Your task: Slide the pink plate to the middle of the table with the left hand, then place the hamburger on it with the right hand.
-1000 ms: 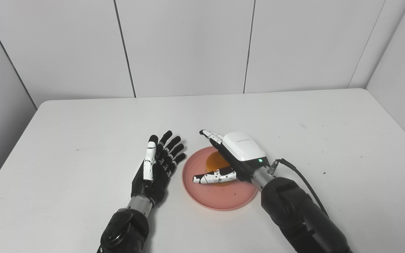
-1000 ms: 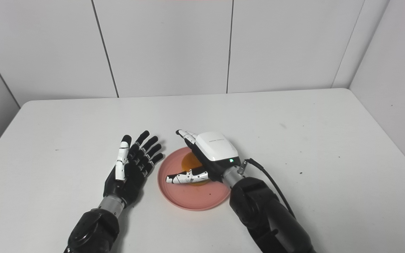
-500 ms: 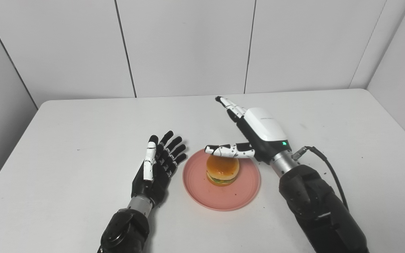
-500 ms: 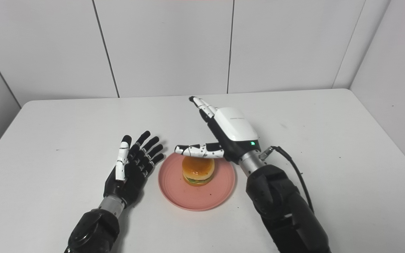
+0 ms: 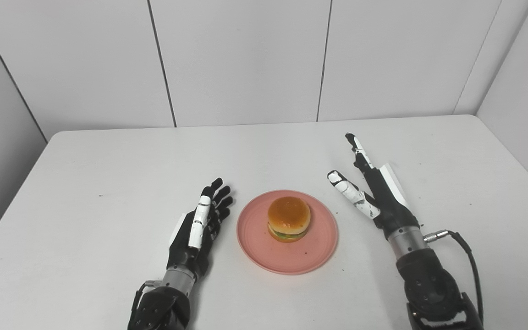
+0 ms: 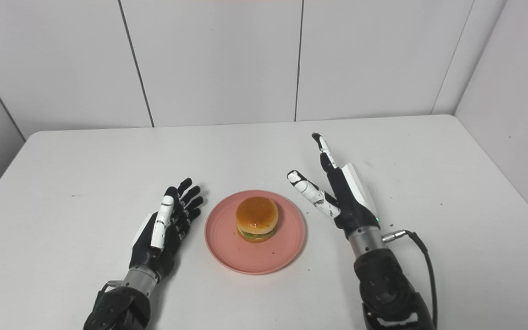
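A hamburger [image 5: 289,218] sits upright on a pink plate [image 5: 319,250], a little toward the plate's far side, its bun a glossy orange-brown with a thin band of green and dark filling showing below the top half. The plate is round, shallow and salmon-pink, with a few dark specks on its near right part, and it lies flat on the white worktop [image 5: 108,169] at about the middle from left to right, toward the near edge. The left robot hand [image 5: 198,227] rests just beside the plate's left rim, apart from it, palm turned toward the plate, its black fingers stretched out together toward the far side and the white-backed thumb lying along them; it holds nothing. The right robot hand [image 5: 376,195] is raised to the right of the plate, clear of it, standing on edge with its palm facing left; its fingers point up and toward the far wall, the thumb [image 5: 353,199] is spread out toward the plate, and it too grips nothing. A black cable [image 5: 468,256] loops from the right wrist. The worktop shows small dark marks here and there.
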